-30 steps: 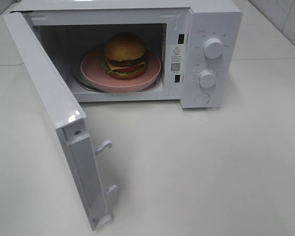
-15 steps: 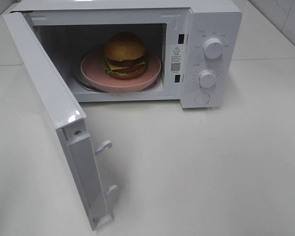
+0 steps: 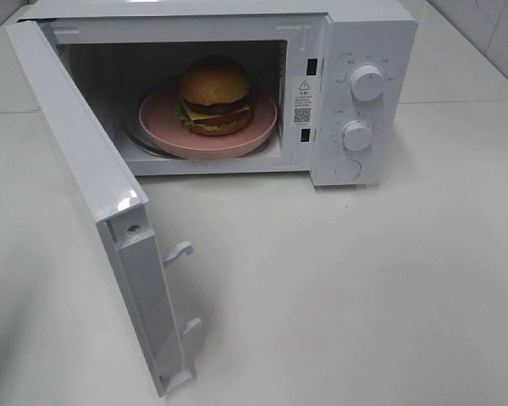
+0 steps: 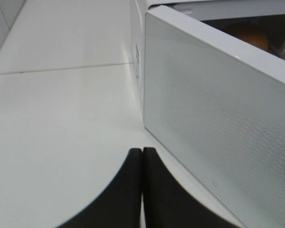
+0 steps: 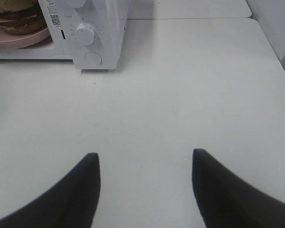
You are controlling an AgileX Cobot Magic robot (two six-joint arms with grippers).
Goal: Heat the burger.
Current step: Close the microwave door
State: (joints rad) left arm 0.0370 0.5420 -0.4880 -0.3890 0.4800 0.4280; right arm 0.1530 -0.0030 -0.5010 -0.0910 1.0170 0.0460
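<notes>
The burger [image 3: 216,95] sits on a round pink plate [image 3: 165,127] inside the white microwave [image 3: 364,25], whose door [image 3: 85,178] stands wide open to the left. The right wrist view shows the burger [image 5: 16,16] at its edge; the left wrist view shows only its bun top [image 4: 249,35] over the door [image 4: 218,123]. No gripper shows in the exterior high view. My left gripper [image 4: 142,154] is shut and empty, just outside the open door. My right gripper [image 5: 145,159] is open and empty over the table, well in front of the microwave.
The microwave panel has two knobs [image 3: 368,83] [image 3: 356,134] and a round button [image 3: 348,168]. The white table [image 3: 364,279] spreads in front and to the right. The open door juts toward the table's front left.
</notes>
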